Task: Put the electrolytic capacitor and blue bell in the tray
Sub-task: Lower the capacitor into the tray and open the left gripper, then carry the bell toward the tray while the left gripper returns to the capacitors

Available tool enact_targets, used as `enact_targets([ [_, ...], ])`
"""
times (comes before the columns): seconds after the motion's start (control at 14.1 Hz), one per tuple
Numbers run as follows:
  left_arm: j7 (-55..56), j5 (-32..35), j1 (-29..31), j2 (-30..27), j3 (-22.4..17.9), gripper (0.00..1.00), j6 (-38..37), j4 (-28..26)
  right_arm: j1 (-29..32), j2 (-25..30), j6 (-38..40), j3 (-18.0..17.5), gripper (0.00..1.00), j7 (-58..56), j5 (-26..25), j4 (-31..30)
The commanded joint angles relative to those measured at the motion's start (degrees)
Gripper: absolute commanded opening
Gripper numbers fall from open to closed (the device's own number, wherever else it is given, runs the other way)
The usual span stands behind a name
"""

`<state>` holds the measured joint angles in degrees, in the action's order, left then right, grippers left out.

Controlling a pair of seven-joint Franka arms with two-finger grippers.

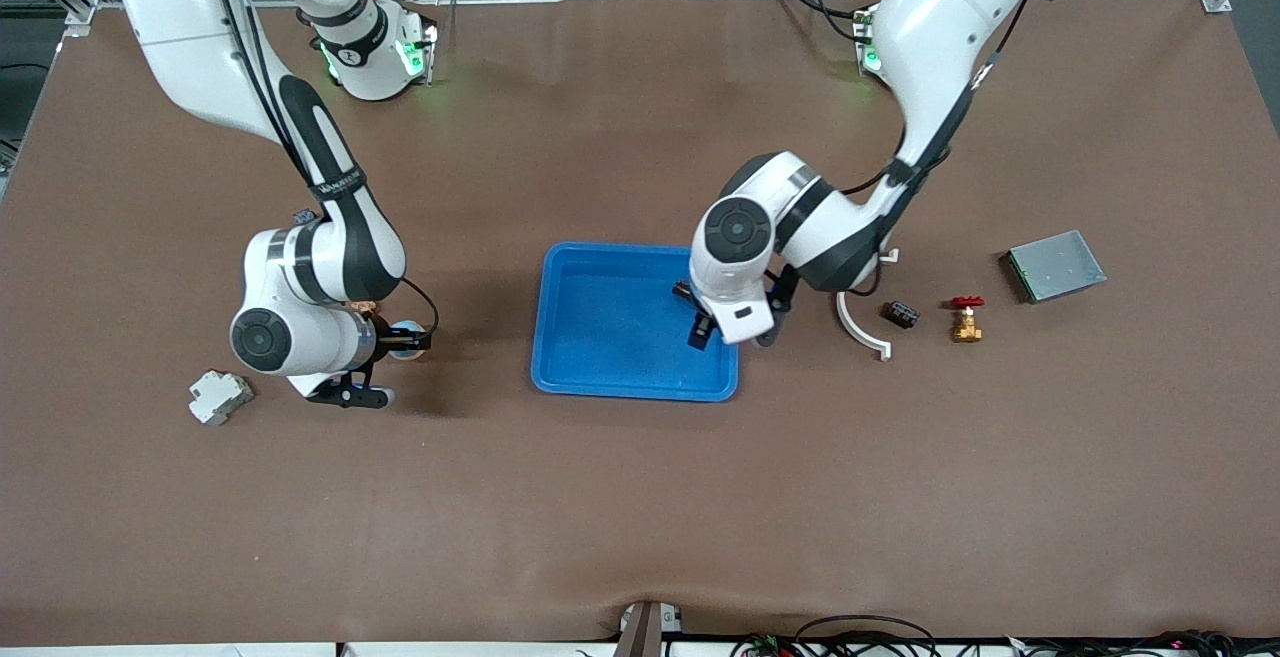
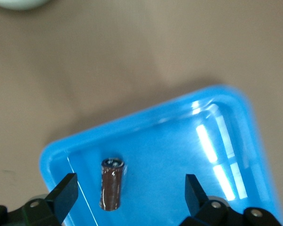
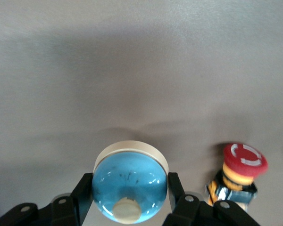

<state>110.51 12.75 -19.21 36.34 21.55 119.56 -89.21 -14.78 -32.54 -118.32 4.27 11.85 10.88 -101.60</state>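
Note:
The blue tray point(image 1: 600, 337) lies mid-table. A brown electrolytic capacitor point(image 2: 112, 183) lies on the tray's floor near the corner toward the left arm's end, also seen as a dark spot point(image 1: 683, 289). My left gripper point(image 2: 129, 186) hangs over it, open, its fingers wide apart and clear of the capacitor; from the front it shows over that tray corner point(image 1: 702, 327). The blue bell point(image 3: 130, 181), a glossy blue dome on a cream base, sits between the fingers of my right gripper point(image 3: 129, 183), shut on it, low at the table toward the right arm's end point(image 1: 405, 340).
A red-capped push button point(image 3: 240, 172) stands close beside the bell. A white breaker point(image 1: 219, 397) lies near the right arm. Toward the left arm's end lie a white curved piece point(image 1: 860, 329), a small dark part point(image 1: 900, 313), a brass valve point(image 1: 966, 319) and a grey metal box point(image 1: 1055, 265).

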Motion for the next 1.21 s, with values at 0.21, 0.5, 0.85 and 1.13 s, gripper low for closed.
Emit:
enact_targets([
  [0.21,-6.77,2.45,5.83,-11.89,-0.28,1.00,-19.77,-2.37,-8.14,4.06,2.92,0.30,0.20,17.13,1.95,0.17],
  [0.5,-15.75,2.45,12.33,-16.72,-0.11,1.00,-24.11,-6.40,-10.88,4.15,2.39,0.30,0.21,19.00,9.05,0.35],
  [0.85,-26.47,2.72,19.98,-19.46,0.15,1.00,-23.50,-12.21,-16.92,3.98,-0.94,0.47,0.21,24.51,14.52,0.61],
  [1.13,-29.74,2.72,24.65,-19.64,0.24,1.00,-14.91,-19.58,-21.51,3.54,-4.73,0.56,0.21,29.54,14.00,0.79],
])
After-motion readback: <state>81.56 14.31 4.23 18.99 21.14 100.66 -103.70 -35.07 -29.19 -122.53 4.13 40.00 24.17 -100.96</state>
